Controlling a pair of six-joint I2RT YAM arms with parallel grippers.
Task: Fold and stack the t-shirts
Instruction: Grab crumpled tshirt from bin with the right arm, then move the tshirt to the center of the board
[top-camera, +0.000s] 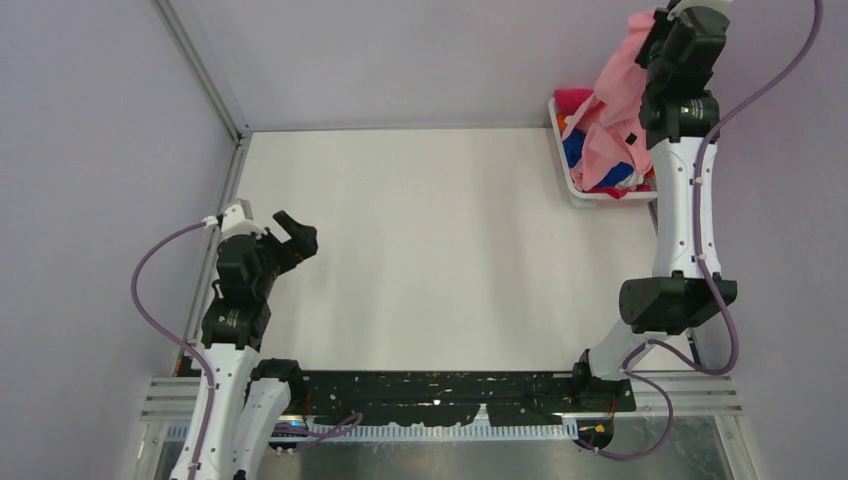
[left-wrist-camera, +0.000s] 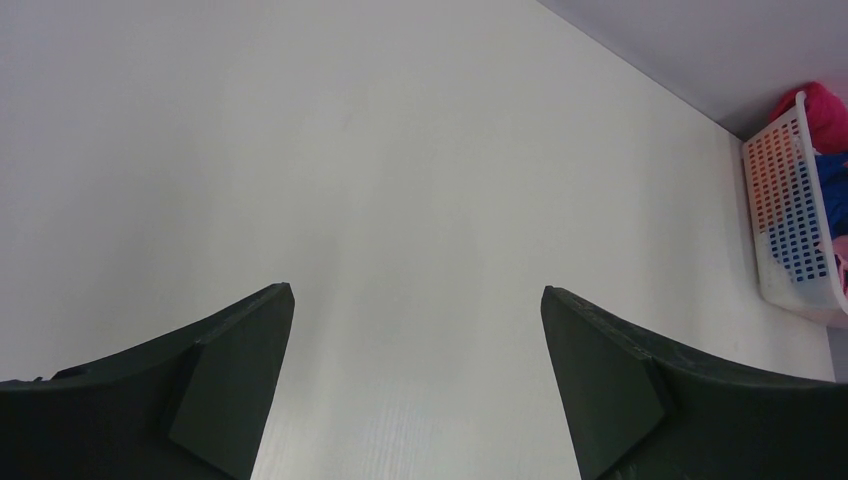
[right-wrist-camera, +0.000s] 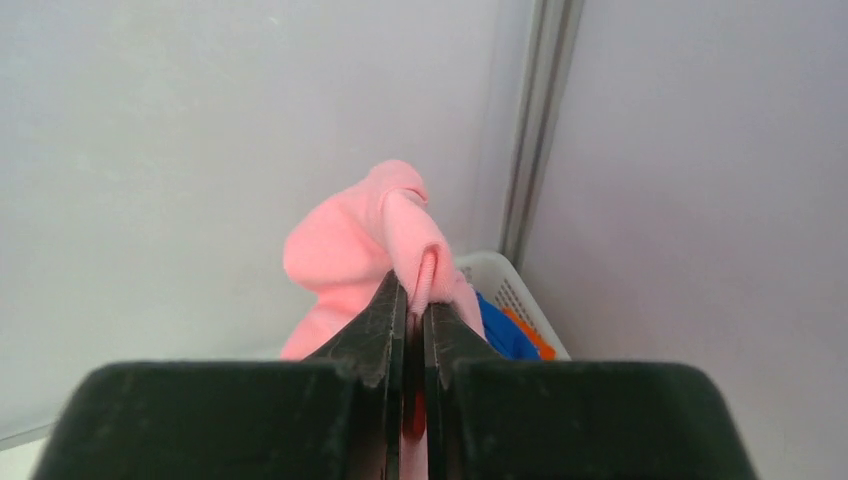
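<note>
My right gripper (right-wrist-camera: 415, 290) is shut on the light pink t-shirt (top-camera: 615, 95) and holds it high above the white mesh basket (top-camera: 590, 196) at the back right. The pink cloth (right-wrist-camera: 375, 235) bunches over the fingertips and hangs down into the basket. Royal blue (top-camera: 573, 148), magenta (top-camera: 572, 99) and orange (right-wrist-camera: 525, 330) shirts lie in the basket. I see a bit of white cloth beside the blue. My left gripper (top-camera: 297, 232) is open and empty over the bare table at the left; its wide-apart fingertips (left-wrist-camera: 270, 310) show only table between them.
The white table (top-camera: 430, 250) runs from the arm bases to the back wall. The basket also shows at the right edge of the left wrist view (left-wrist-camera: 790, 220). A metal frame post (top-camera: 205, 70) stands at the back left corner.
</note>
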